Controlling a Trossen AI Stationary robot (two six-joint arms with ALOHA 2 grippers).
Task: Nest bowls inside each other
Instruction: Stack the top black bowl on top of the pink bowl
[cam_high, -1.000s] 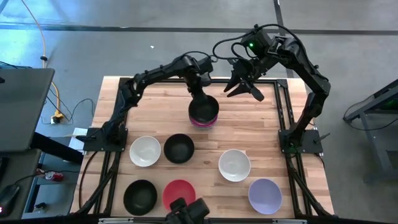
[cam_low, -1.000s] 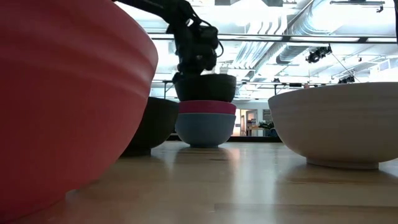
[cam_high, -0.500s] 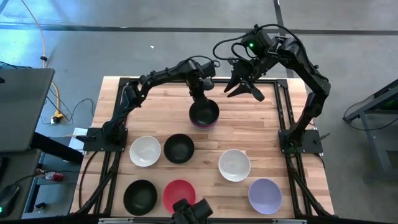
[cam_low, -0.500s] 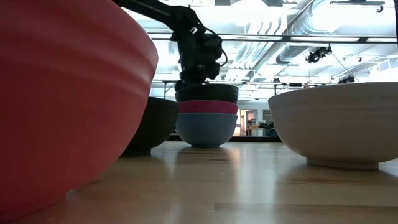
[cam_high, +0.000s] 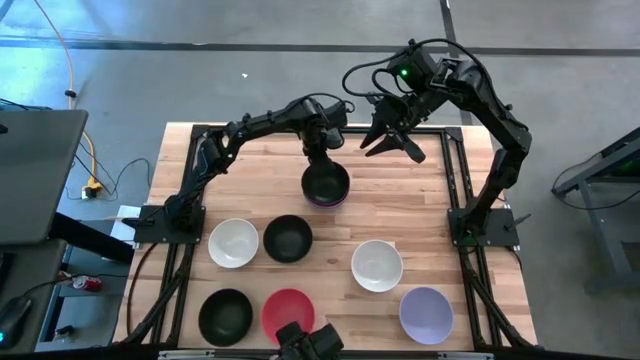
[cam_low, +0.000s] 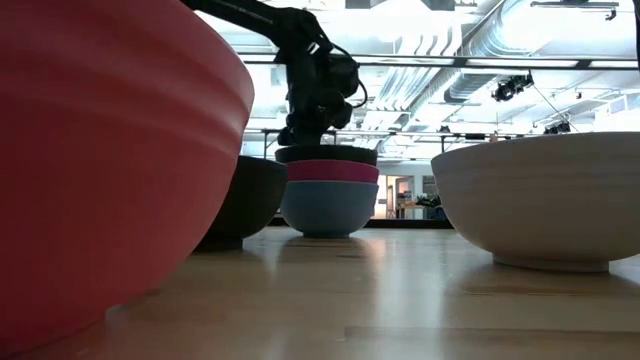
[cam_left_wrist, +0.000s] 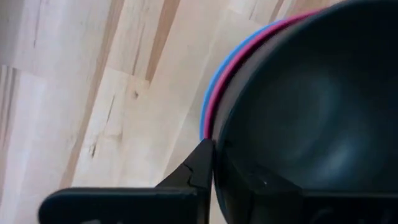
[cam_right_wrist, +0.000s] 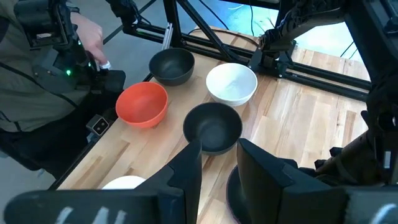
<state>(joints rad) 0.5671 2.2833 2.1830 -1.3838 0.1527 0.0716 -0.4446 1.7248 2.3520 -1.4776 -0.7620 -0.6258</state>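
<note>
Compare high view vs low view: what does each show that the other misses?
High only: the right gripper hanging open above the table's far edge, the lavender bowl, and the two black bowls seen from above.
Low only: the stack in profile, black bowl seated in the magenta bowl, which sits in the blue bowl.
Both: the left gripper at the stack's rim, the red bowl and a white bowl.

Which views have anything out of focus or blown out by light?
Low view: the red bowl fills the near left, soft and oversized; ceiling lights behind wash out white. Left wrist view: the black bowl is too close, blurred. High view: even light, sharp.
</note>
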